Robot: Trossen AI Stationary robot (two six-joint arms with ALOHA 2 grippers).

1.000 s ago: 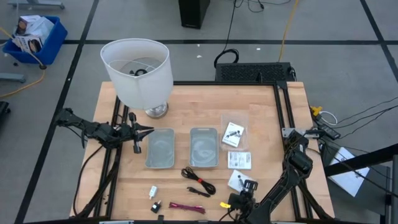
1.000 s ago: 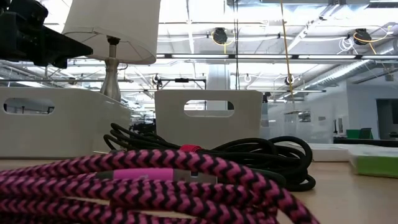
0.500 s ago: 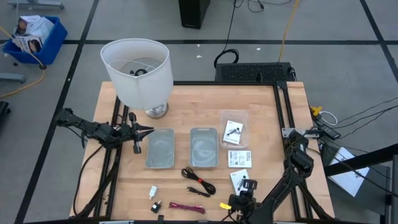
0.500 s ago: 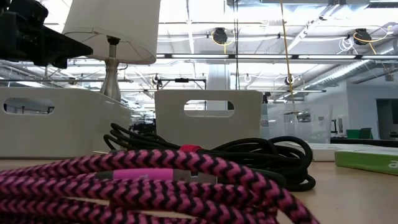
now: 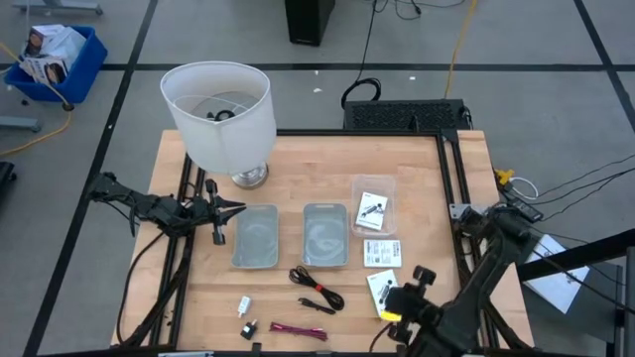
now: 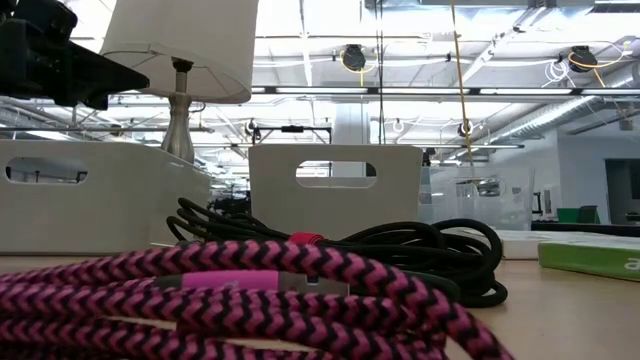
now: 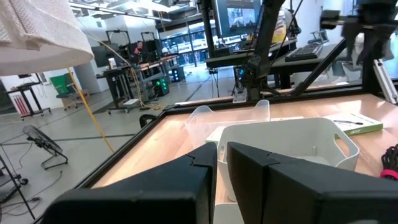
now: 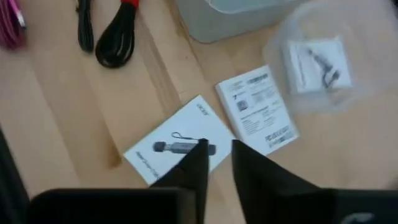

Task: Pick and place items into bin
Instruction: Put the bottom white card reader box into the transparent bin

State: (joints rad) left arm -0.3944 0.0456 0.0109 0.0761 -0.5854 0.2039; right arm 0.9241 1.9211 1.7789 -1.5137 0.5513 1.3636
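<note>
Looked down on a wooden table [image 5: 417, 174] in an open hall with a taped floor. Found the lamp [image 5: 218, 114] at the far left corner, clear of the work. Counted two grey bins [image 5: 255, 236] [image 5: 325, 234] side by side mid-table, with a clear tub [image 5: 373, 205] to their right already holding one packet [image 8: 313, 57].

Saw two more white packets outside it: one [image 5: 382, 255] just beside the tub, the nearest packet [image 8: 180, 148] closer to the front edge. Noted the black cable [image 5: 316, 288] coiled in front of the right bin, then the magenta cable [image 5: 298, 330], the white plug [image 5: 243, 304] and the black piece [image 5: 248, 326] along the front edge, all untouched.

Placed the right gripper [image 5: 395, 300] over the nearest packet, pointed down, fingers drawn close together and holding nothing. Judged this a line-up for a pick, probably chosen because that packet lay nearest this arm. Expected trouble in lifting so flat a thing off bare wood; would need the jaws spread first.

Left the left gripper [image 5: 223, 212] waiting beside the left bin, jaws together, empty, likely parked within reach of the small parts.
</note>
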